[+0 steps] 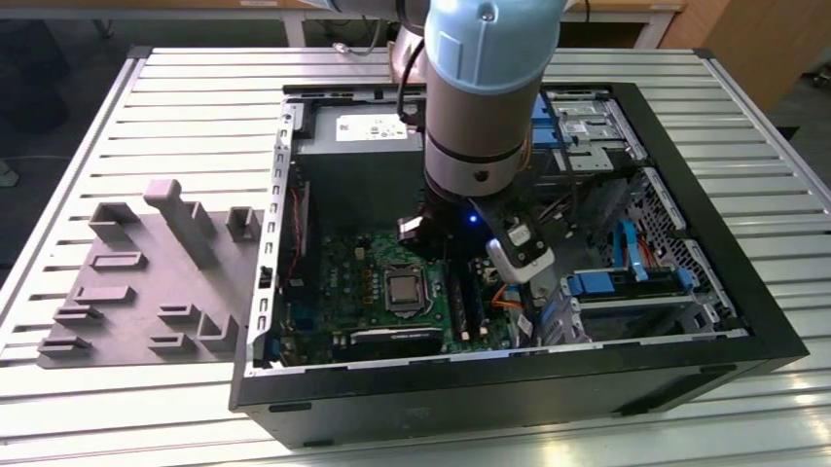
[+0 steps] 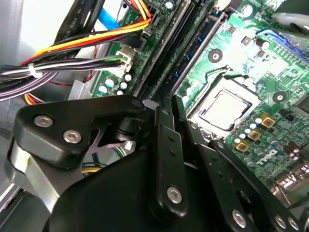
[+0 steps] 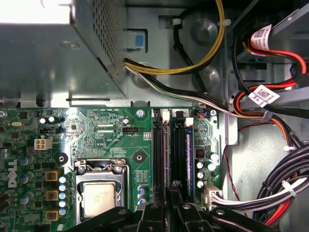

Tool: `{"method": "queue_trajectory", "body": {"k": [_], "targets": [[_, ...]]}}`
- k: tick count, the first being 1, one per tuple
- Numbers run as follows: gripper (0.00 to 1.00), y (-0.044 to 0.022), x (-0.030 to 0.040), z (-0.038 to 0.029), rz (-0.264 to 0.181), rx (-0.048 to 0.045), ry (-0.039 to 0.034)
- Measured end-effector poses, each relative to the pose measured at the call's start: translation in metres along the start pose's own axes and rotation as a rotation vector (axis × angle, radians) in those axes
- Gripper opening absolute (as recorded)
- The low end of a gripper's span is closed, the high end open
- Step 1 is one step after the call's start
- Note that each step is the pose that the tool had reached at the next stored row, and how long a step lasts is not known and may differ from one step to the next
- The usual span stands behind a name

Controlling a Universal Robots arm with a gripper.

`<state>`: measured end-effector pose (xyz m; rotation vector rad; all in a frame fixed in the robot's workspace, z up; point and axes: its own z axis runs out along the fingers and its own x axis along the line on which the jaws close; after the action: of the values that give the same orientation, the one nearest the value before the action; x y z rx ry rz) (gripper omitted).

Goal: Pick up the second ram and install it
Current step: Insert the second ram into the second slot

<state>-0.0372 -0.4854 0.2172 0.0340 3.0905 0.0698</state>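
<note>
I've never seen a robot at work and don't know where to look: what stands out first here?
First, the big pale-blue robot arm reaching down into an open computer case on a slatted metal table. Its gripper sits low over the green circuit board, right at the long black memory slots beside the square silver processor. A grey plastic holder tray lies outside the case, at the exterior view's left.
</note>
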Motion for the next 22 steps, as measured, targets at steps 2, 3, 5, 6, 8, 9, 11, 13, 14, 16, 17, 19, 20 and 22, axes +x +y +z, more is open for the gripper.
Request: {"method": "queue_trajectory", "body": {"k": [2,3,5,6,8,9,11,13,14,16,17,19,20,22], "targets": [[0.19,0.0002,-0.0002,-0.0038,0.0,-0.0001,-0.0001],[0.19,0.0002,-0.0003,-0.0055,0.0,-0.0001,-0.0001],[0.19,0.0004,-0.0004,-0.0081,0.0,-0.0001,-0.0001],[0.19,0.0005,-0.0005,-0.0095,0.0,-0.0001,-0.0001],[0.19,0.0008,-0.0007,-0.0125,0.0,0.0,-0.0001],[0.19,0.0009,-0.0007,-0.013,0.0,0.0,-0.0001],[0.19,0.0009,-0.0007,-0.0129,0.0,0.0,-0.0002],[0.19,0.0009,-0.0007,-0.013,0.0,0.0003,-0.0002],[0.19,0.0009,-0.0006,-0.013,0.0,0.0003,-0.0002],[0.19,0.0009,-0.0007,-0.013,0.0,0.0005,-0.0001],[0.17,0.0009,-0.0007,-0.013,0.0,0.0005,-0.0002],[0.11,0.0009,-0.0007,-0.013,0.0,0.0007,-0.0002],[0.11,0.0009,-0.0007,-0.013,0.0,0.0007,-0.0001],[0.11,0.0009,-0.0007,-0.013,0.0,0.0009,-0.0001]]}}
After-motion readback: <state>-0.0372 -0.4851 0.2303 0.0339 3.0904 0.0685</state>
